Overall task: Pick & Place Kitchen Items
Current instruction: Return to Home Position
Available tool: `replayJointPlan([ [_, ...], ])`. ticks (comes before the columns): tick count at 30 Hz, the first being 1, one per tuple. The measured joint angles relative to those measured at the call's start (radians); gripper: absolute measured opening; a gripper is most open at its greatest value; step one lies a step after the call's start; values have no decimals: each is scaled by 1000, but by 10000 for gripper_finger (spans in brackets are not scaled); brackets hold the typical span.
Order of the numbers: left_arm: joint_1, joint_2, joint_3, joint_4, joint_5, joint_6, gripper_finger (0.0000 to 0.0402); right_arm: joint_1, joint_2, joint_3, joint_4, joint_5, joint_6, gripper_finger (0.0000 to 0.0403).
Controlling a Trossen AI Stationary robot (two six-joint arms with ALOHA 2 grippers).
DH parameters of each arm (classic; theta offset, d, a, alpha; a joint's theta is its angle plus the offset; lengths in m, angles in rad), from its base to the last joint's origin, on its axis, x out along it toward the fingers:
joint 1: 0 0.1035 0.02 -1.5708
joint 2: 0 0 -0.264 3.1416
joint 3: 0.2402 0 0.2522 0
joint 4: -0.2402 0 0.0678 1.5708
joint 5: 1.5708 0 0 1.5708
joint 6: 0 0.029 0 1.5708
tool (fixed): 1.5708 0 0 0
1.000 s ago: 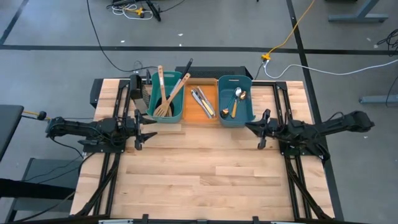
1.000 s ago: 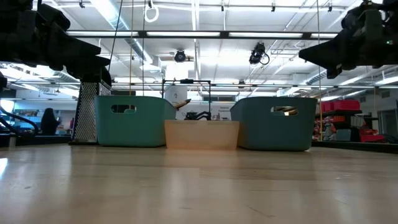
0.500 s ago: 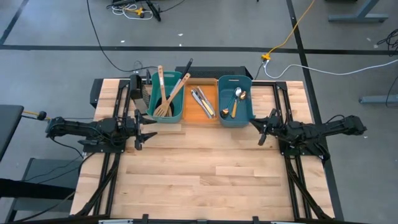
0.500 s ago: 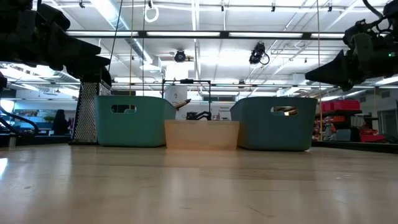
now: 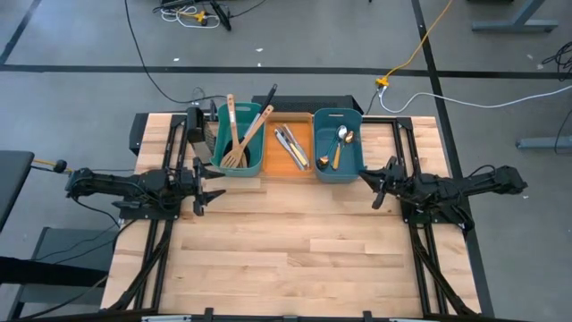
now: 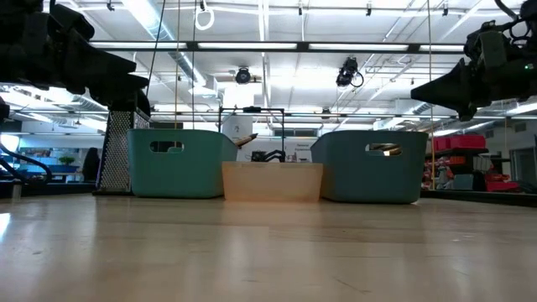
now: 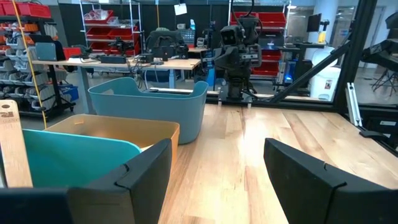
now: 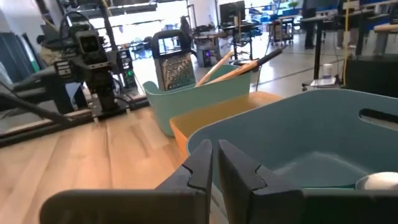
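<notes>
The kitchen items lie in three bins at the table's far edge. Two wooden spatulas (image 5: 238, 134) and a black-handled utensil (image 5: 266, 97) lean in the left teal bin (image 5: 254, 161). Silver cutlery (image 5: 290, 145) lies in the orange bin (image 5: 304, 132), and spoons (image 5: 342, 141) in the right teal bin (image 5: 338, 172). My left gripper (image 5: 217, 186) hovers open and level in front of the left teal bin, nothing between its fingers (image 7: 298, 174). My right gripper (image 5: 368, 182) hovers shut and level beside the right teal bin (image 8: 311, 130), holding nothing.
A metal box grater (image 5: 200, 134) stands at the far left beside the left teal bin. The near half of the wooden table (image 5: 295, 250) holds no objects. Black frame rails run along the table's left and right sides (image 5: 429, 268).
My right arm has folded back a little toward the table's right edge. Its gripper has rolled and tipped slightly at the wrist, staying shut above the table near the right teal bin.
</notes>
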Motion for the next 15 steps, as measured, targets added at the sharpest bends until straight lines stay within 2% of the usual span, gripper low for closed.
replayJointPlan([
  [15,0,0,0,7,1,0,259,0,0,0,1,-2,-22,36],
])
